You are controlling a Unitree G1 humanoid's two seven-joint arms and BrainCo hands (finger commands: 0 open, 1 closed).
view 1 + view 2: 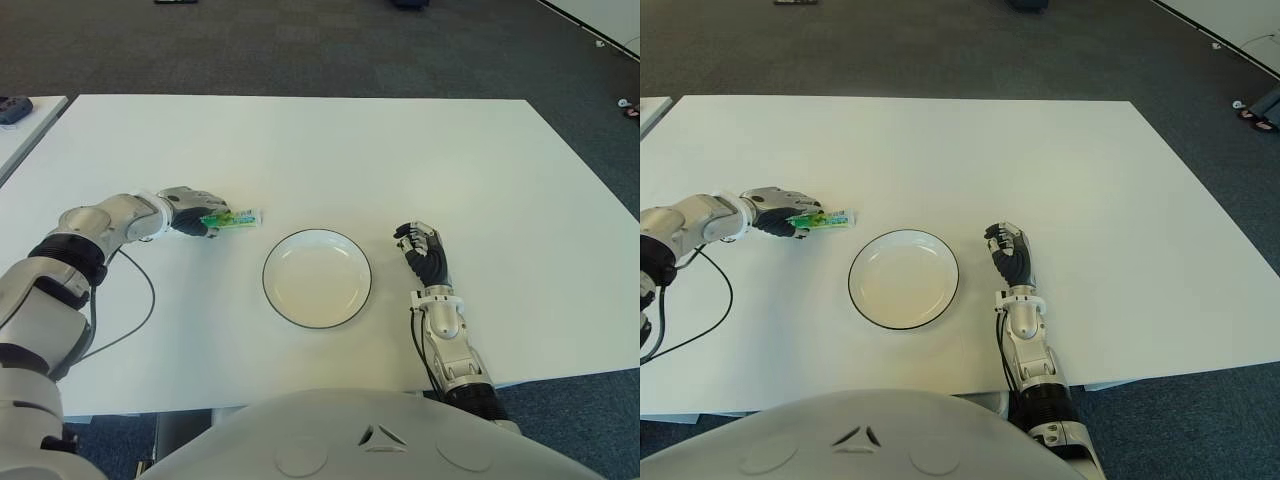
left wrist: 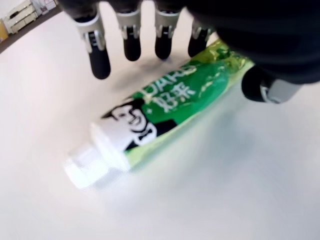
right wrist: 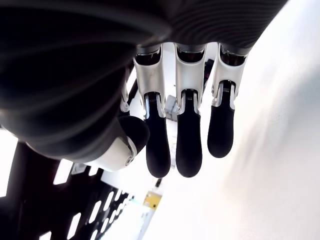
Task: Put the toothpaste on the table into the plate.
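A smooth white table with a matte top fills most of the eye views, and near its front edge sits a shallow round plate, glossy cream-white with a thin dark rim and nothing in it. To the plate's left, just apart from its rim, the toothpaste lies flat on the tabletop: a soft, flattened tube with a shiny green printed body, black-and-white lettering and a ribbed white cap that points toward the plate. The left hand, metallic silver at the wrist with dark rubbery fingertips, is over the tube's tail end. In the left wrist view the four fingers hang straight down on one side of the tube and the thumb's rounded tip sits on the other side, so the hand brackets the tail loosely; the fingertips appear to stand just clear of the plastic, though the palm hides the tail and contact there cannot be told for sure. The tube still lies on the table, outside the plate. The right hand shows to the right of the plate, well apart from the toothpaste, its segmented silver-and-black fingers gently curved and relaxed, with nothing between them in the right wrist view.
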